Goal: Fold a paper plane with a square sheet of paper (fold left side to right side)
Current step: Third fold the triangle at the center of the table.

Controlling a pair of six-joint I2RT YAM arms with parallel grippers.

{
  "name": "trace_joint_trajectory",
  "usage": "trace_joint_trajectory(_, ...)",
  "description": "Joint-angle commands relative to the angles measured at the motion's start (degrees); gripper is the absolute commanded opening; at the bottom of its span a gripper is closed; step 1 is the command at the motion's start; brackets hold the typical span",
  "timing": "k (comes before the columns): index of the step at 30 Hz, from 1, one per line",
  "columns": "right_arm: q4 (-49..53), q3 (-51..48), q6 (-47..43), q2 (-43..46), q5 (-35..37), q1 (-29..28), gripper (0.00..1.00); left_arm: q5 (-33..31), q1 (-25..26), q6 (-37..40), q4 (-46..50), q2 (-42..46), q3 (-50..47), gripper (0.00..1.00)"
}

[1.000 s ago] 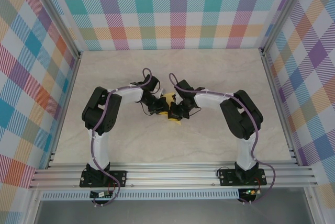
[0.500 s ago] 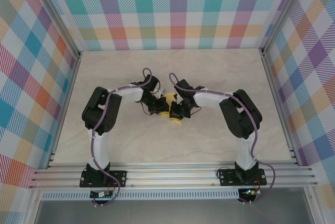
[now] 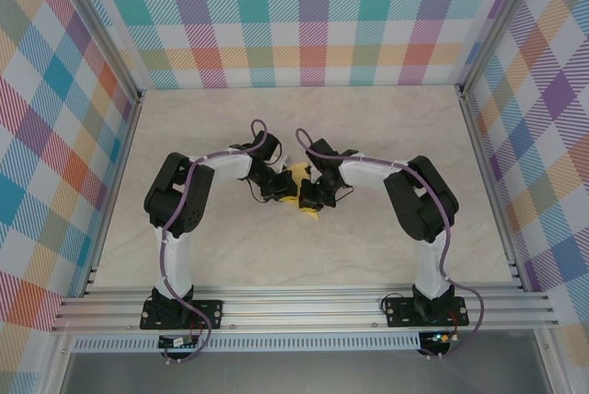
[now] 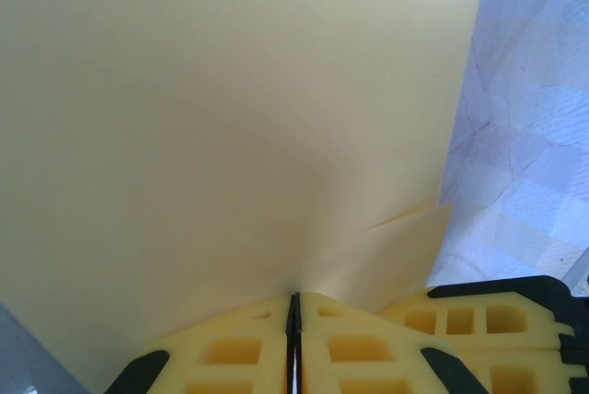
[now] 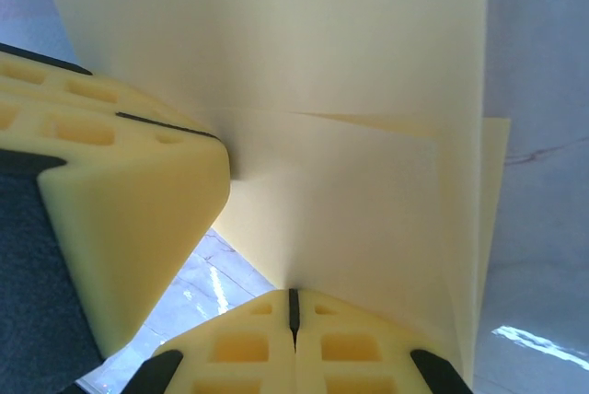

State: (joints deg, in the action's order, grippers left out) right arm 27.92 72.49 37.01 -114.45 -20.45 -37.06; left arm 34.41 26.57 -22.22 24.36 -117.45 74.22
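Starting at the left, you have the left pincer with its yellow pads pressed together on the near edge of the square sheet of paper. The sheet rises broad and smooth away from the grip. A short crease runs off to the right of the pinch.

From above, the paper sits at the middle of the bench, wedged between the two wrists, with a small yellow corner poking out toward the near side. You cannot tell from these views whether any part of it rests on the bench.

To the right, the right pincer is likewise clamped shut on the paper. Its camera shows more than one layer: a flap edge crosses the sheet, and a second edge stands just outside the first on the right. One of the left arm's fingers shows close beside this grip.

You seem to be mid-fold, with some creasing done and the dart shape not yet made. The next move likely calls for bringing the left part across to the right with the edges matched. Then free one pincer to press the crease while the other keeps the layers from slipping.

As for containers, this job uses none; the two pincers alone carry the paper.
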Motion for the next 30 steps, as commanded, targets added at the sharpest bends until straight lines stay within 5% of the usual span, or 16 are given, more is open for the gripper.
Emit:
trace_joint_trajectory(1,6.54,-4.33,-0.98,0.03,1.79,0.05,0.00,-6.02,0.33,0.90,2.71,-3.40,0.09,0.09)
trace_joint_trajectory(30,3.32,-20.08,1.24,10.09,1.49,4.69,0.00,-6.46,0.33,1.43,3.71,-3.78,1.08,0.08)
